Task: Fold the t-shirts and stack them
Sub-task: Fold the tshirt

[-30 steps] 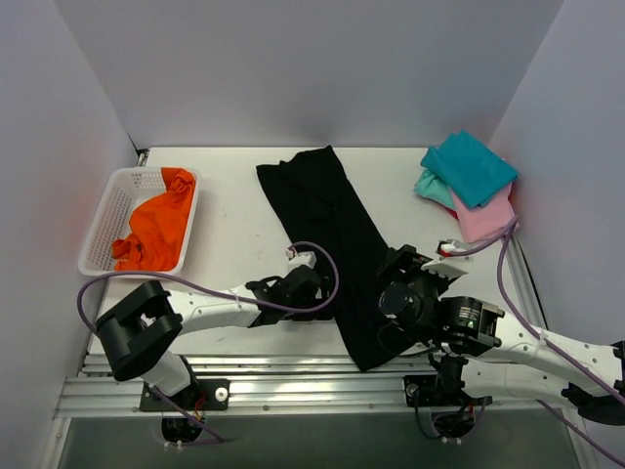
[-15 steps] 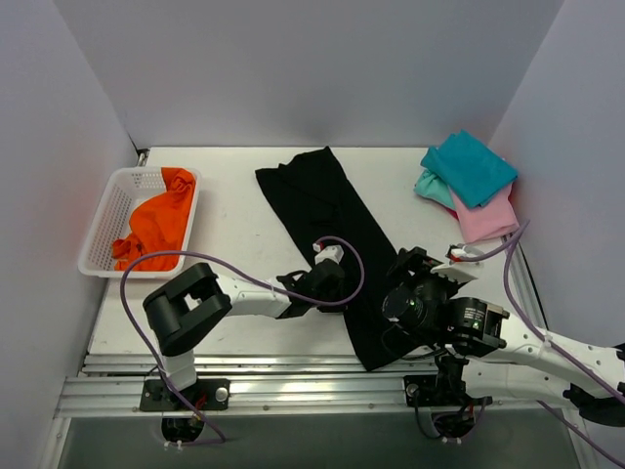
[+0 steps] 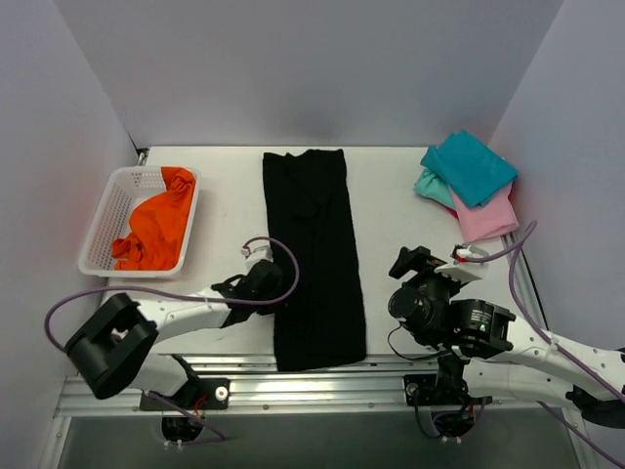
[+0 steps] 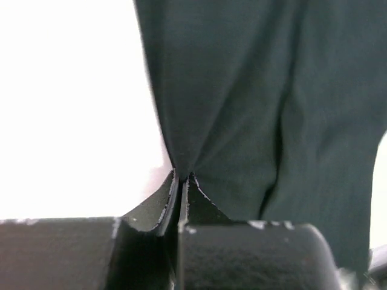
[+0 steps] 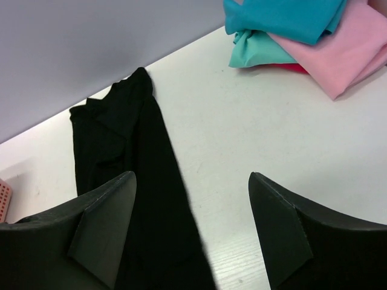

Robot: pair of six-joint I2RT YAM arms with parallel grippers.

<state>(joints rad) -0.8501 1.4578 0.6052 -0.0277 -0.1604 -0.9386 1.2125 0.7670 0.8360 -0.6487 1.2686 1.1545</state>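
The black t-shirt (image 3: 312,249) lies in the middle of the tabletop (image 3: 225,195) as a long narrow strip. It runs from 12 o'clock down to 6 o'clock, and its near end is close to the front edge. The left tool (image 3: 262,285) is at the strip's 9 o'clock side, low on the edge. In the left wrist view its fingers (image 4: 164,200) are pressed together, with a small pinch of the black cloth between the tips. The right tool (image 3: 410,262) is at the 3 o'clock side, a little apart from the shirt. Its jaws are wide open and it holds nothing.

At about 2 o'clock is the finished pile, with the teal t-shirt (image 3: 471,166) on top of the pink t-shirt (image 3: 483,217). At 9 o'clock the orange t-shirt (image 3: 156,227) is crumpled in the basket (image 3: 103,220).

I think the risk is in the grip. The pinch is very small, so the cloth can slip out when the arm pulls. It may also catch only the upper layer, and then the fold opens. With one side held and the other free, a pull can turn the strip crooked. A pull toward 6 o'clock can drag its end over the front edge.
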